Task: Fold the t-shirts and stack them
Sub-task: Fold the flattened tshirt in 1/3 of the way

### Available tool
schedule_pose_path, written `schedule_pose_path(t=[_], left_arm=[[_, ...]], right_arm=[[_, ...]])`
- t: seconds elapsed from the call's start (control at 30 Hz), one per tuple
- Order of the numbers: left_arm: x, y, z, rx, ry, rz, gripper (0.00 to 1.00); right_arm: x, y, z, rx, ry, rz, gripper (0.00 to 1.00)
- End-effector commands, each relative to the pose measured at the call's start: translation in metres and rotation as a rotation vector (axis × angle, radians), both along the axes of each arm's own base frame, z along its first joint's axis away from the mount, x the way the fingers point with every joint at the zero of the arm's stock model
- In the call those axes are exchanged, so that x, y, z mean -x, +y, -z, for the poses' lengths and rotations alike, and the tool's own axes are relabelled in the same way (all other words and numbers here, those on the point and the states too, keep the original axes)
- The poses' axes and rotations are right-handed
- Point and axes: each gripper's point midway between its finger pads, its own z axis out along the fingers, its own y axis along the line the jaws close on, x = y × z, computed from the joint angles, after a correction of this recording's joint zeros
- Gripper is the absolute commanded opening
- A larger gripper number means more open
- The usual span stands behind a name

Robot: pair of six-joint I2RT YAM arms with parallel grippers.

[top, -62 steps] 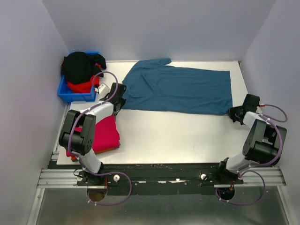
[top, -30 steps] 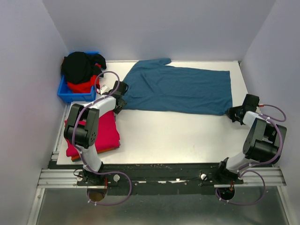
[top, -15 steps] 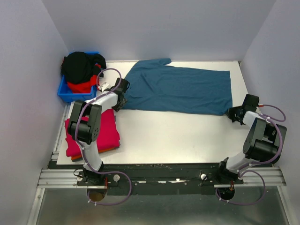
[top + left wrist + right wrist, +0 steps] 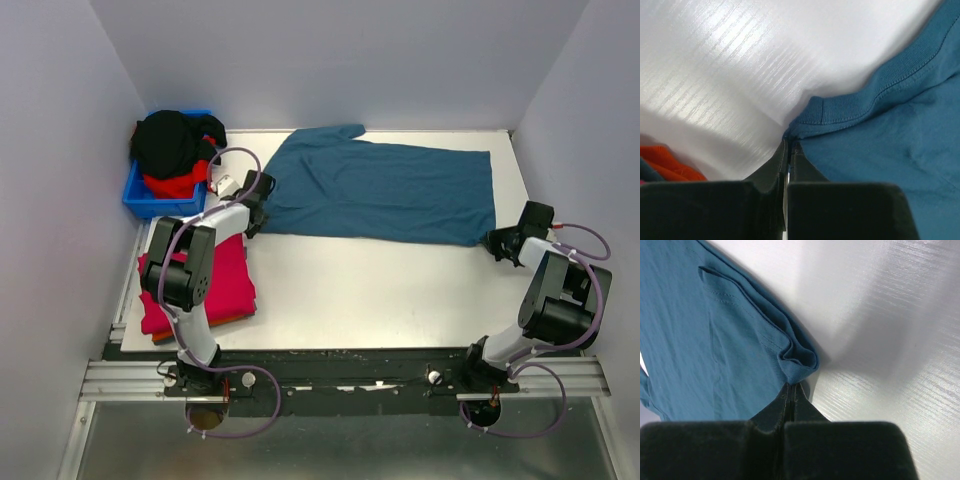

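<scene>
Nearest the arm bases, at the left edge of the bench (image 4: 350, 300), a folded crimson-pink t-shirt (image 4: 210, 285) lies on an orange t-shirt (image 4: 665, 161), of which only a thin edge shows. Just beyond that pile, the left pincer (image 4: 789, 146) is pressed together on the near left corner of the teal-blue t-shirt (image 4: 385, 190), its tips pinching the cloth where a ribbed band ends. Across the bench, the right pincer (image 4: 790, 386) is likewise closed, pinching a small bunched fold at the shirt's near right corner. Between the two, the teal-blue t-shirt lies spread flat over the far half of the bench, with one sleeve pointing to the far edge. Farthest off, in the far left corner, a blue bin (image 4: 150, 207) holds a black t-shirt (image 4: 170, 140) heaped over a red t-shirt (image 4: 175, 185)
</scene>
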Motion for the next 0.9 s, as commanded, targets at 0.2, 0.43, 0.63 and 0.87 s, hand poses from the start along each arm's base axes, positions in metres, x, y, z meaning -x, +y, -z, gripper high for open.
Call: schedule_pose_path(t=[0.2, 0.43, 0.63, 0.87], left_arm=[[-0.022, 0.004, -0.075, -0.06, -0.124, 0.077, 0.0], [-0.034, 0.005, -0.127, -0.078, -0.187, 0.092, 0.0], [-0.049, 0.011, -0.226, -0.107, -0.334, 0.085, 0.0], [-0.023, 0.024, -0.374, -0.12, -0.598, 0.084, 0.0]], right_arm=[[-0.003, -0.005, -0.029, 0.052, -0.054, -0.036, 0.01], [-0.006, -0.011, -0.09, 0.13, -0.136, -0.042, 0.01], [-0.012, -0.019, -0.179, 0.213, -0.256, -0.027, 0.01], [0.014, -0.007, -0.306, 0.348, -0.491, -0.042, 0.01]])
